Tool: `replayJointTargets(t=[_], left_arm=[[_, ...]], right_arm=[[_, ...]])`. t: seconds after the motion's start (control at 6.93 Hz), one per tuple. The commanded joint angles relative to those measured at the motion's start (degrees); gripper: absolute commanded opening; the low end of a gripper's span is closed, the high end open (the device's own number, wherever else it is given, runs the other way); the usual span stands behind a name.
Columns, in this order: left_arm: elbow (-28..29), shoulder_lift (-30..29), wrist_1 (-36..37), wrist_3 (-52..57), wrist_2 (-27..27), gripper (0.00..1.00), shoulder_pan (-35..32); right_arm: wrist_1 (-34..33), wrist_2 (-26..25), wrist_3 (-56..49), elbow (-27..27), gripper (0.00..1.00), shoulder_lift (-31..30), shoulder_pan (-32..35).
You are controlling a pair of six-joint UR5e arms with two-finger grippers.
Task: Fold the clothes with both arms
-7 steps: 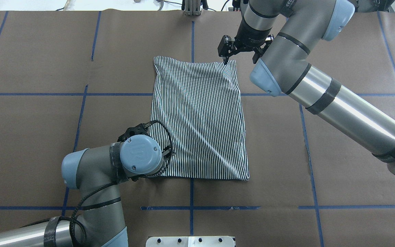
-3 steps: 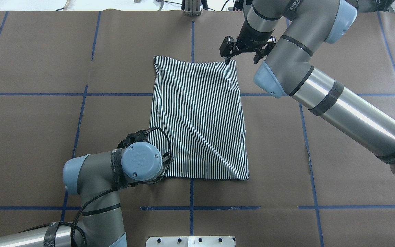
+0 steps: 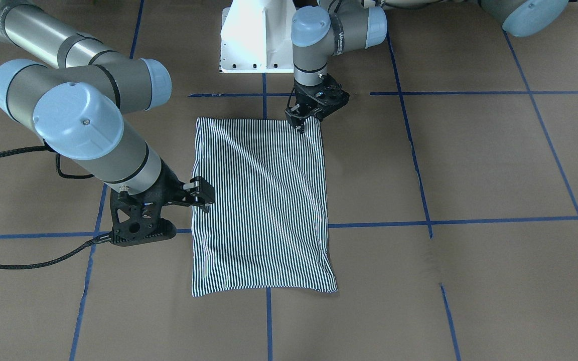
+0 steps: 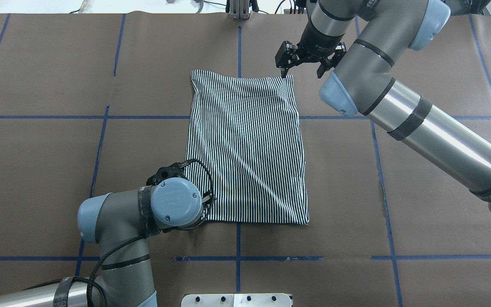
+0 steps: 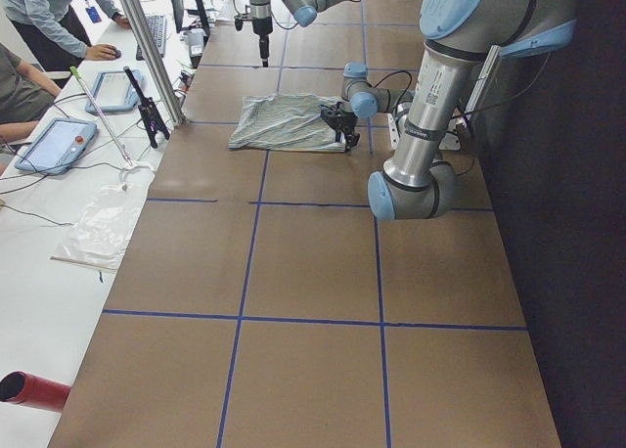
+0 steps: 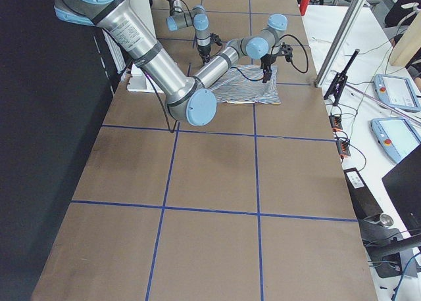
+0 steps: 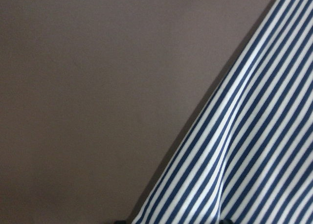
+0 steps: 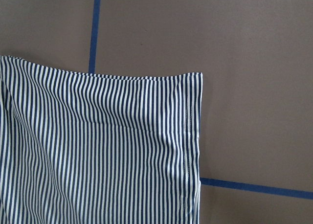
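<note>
The striped shirt (image 4: 245, 145) lies folded into a flat rectangle on the brown table; its collar, placket and logo are hidden. It also shows in the front view (image 3: 261, 200) and in both wrist views (image 7: 244, 150) (image 8: 98, 150). My right gripper (image 4: 302, 73) is open and empty, high above the shirt's far right corner; in the front view (image 3: 201, 198) it stands at the shirt's edge. My left gripper (image 3: 303, 123) stands low at the shirt's near left corner and looks open. In the overhead view my wrist covers it.
The white pedestal base (image 3: 254, 40) stands at the table's near edge. Blue tape lines (image 4: 238, 42) cross the brown paper. Beyond the far edge, operators sit at a bench with tablets (image 5: 54, 143) and cables.
My right gripper has stayed high above the far right corner. My left wrist has moved slightly toward the robot's base. The shirt has not moved.
</note>
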Motion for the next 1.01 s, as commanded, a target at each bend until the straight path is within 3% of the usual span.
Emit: replayJointTargets(t=[0.0,0.14,0.29,0.58,0.87], left_arm=[[-0.1,0.0,0.0,-0.1,0.0,0.65,-0.1],[-0.1,0.0,0.0,-0.2,0.0,0.55,-0.1],[-0.1,0.1,0.0,-0.2,0.0,0.28,-0.1],[-0.2,0.1,0.0,-0.3,0.5,0.0,-0.1],[-1.5,0.2,0.0,0.5,0.4,0.0,-0.2]], right_arm=[[-0.1,0.0,0.0,0.0,1.0,0.0,0.0],[-0.2,0.0,0.0,0.0,1.0,0.0,0.0],[-0.3,0.0,0.0,0.0,1.0,0.0,0.0],[-0.1,0.0,0.0,0.0,1.0,-0.3,0.0],[0.2,0.0,0.0,0.0,1.0,-0.5,0.0]])
